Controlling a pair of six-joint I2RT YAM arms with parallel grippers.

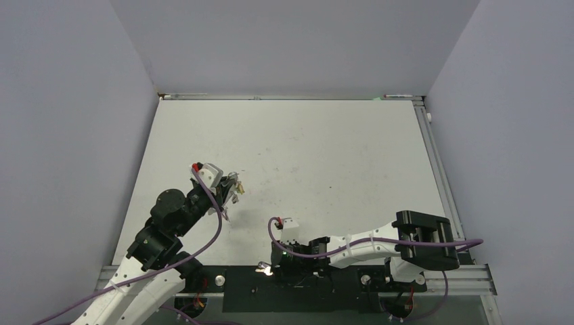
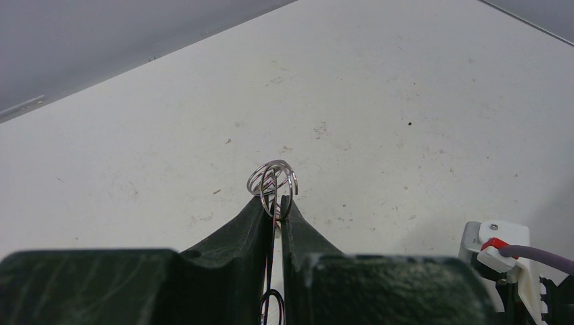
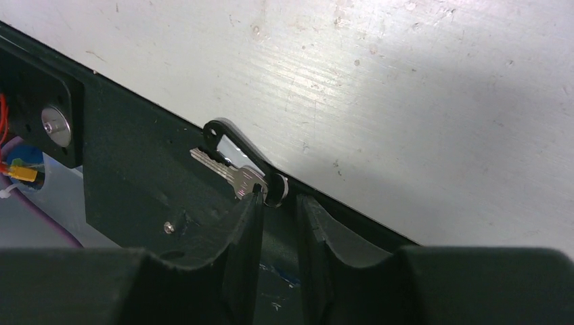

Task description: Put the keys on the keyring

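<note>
My left gripper (image 2: 279,203) is shut on a thin grey wire that runs edge-on between its fingers, the keyring (image 2: 273,230). A bunch of small silvery split rings (image 2: 272,181) sticks out past the fingertips. In the top view this gripper (image 1: 232,184) hovers over the table's left half. A silvery key (image 3: 227,172) on a black oval clip (image 3: 227,135) lies on the black base plate (image 3: 135,203). My right gripper (image 3: 277,196) is open by a narrow gap around the small ring at the key's head. Its left finger touches the key. Other keys are not clearly visible.
The white table (image 1: 304,149) is walled by grey panels on three sides. The key (image 1: 264,270) lies just off the table's near edge, on the black plate (image 1: 291,291) between the arm bases. A bolt (image 3: 55,126) and wires sit to its left.
</note>
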